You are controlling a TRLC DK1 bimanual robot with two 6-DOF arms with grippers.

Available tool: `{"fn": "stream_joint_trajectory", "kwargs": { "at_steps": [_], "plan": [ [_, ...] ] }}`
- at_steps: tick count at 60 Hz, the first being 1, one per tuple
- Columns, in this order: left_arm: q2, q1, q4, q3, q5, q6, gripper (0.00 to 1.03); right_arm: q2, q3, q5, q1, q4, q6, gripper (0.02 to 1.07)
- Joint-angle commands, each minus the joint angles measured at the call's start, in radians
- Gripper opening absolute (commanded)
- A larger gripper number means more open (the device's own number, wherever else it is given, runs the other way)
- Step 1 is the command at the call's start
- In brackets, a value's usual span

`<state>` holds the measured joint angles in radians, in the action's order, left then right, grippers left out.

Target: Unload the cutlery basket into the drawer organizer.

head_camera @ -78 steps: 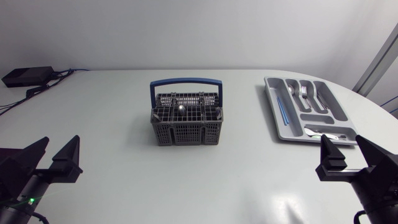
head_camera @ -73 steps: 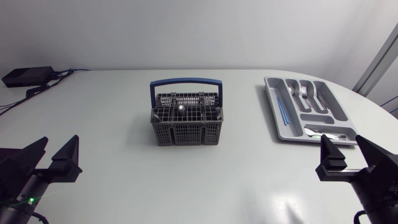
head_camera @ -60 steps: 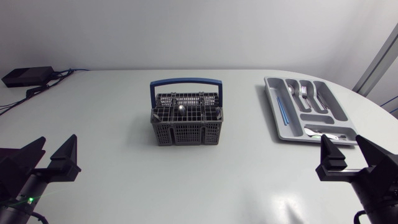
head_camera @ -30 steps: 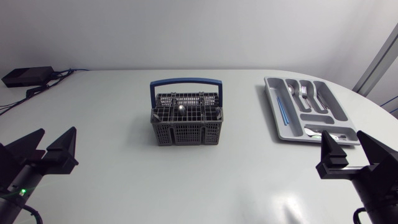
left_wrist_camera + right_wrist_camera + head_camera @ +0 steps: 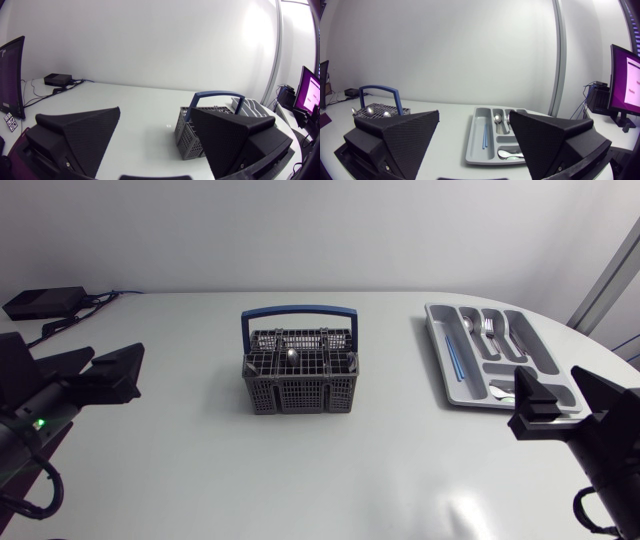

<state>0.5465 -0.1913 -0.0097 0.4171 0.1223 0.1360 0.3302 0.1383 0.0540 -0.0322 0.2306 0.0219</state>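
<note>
- The left gripper (image 5: 115, 355) hangs over the white table (image 5: 300, 470). Its two fingers are spread wide apart and released.
- The right gripper (image 5: 550, 380) is the same: its fingers are wide apart and released.
- The cutlery basket (image 5: 298, 375) stands upright on the table, well ahead of the left gripper's fingers and apart from them.
- In the left wrist view the basket (image 5: 187, 137) shows ahead of the gap between the left fingers. Part of it hides behind one finger.
- A blue handle (image 5: 298, 313) stands up over the basket like a little arch.
- A shiny spoon (image 5: 291, 354) pokes its round end out of the top of the basket.
- The drawer organizer (image 5: 495, 355) lies flat on the table, near the right gripper's fingers and just ahead of them.
- In the right wrist view the organizer (image 5: 492, 135) shows right through the gap between the right fingers.
- Some cutlery lies in it already. There are forks (image 5: 488, 330) in a far slot and thin blue sticks (image 5: 485, 135) in a long slot.
- A spoon (image 5: 507, 152) also lies in the slot closest to the right fingers.
- From the right gripper, the basket (image 5: 380, 107) sits far off to the side, past one finger — well apart from the organizer.
</note>
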Motion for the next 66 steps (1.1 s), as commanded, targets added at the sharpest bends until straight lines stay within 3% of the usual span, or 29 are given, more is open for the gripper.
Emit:
{"fn": "stream_joint_trajectory", "kwargs": {
  "at_steps": [1, 8, 15, 32, 41, 46, 51, 66],
  "plan": [
    [0.061, -0.022, -0.001, 0.068, 0.022, 0.017, 0.99, 0.086, 0.057, 0.017, -0.026, 0.038, -0.025, 1.03],
    [0.168, -0.059, -0.038, 0.147, 0.077, 0.036, 0.99, 0.191, 0.118, 0.05, -0.077, 0.049, -0.036, 1.03],
    [0.291, -0.06, -0.147, 0.258, 0.077, 0.079, 0.99, 0.286, 0.178, 0.072, -0.11, 0.052, -0.054, 1.03],
    [0.421, -0.152, -0.246, 0.402, 0.076, 0.125, 0.99, 0.468, 0.311, 0.187, -0.222, 0.041, -0.077, 1.02],
    [0.563, -0.158, -0.398, 0.52, -0.012, 0.155, 0.99, 0.555, 0.374, 0.224, -0.233, 0.026, -0.108, 1.02],
    [0.73, -0.132, -0.599, 0.649, -0.156, 0.169, 0.99, 0.589, 0.406, 0.227, -0.236, -0.004, -0.126, 1.02],
    [0.834, -0.129, -0.711, 0.741, -0.151, 0.174, 0.99, 0.616, 0.437, 0.231, -0.25, -0.037, -0.14, 1.02],
    [0.943, -0.099, -0.822, 0.92, -0.148, 0.172, 0.99, 0.645, 0.457, 0.256, -0.304, -0.063, -0.146, 1.02]
  ]
}}
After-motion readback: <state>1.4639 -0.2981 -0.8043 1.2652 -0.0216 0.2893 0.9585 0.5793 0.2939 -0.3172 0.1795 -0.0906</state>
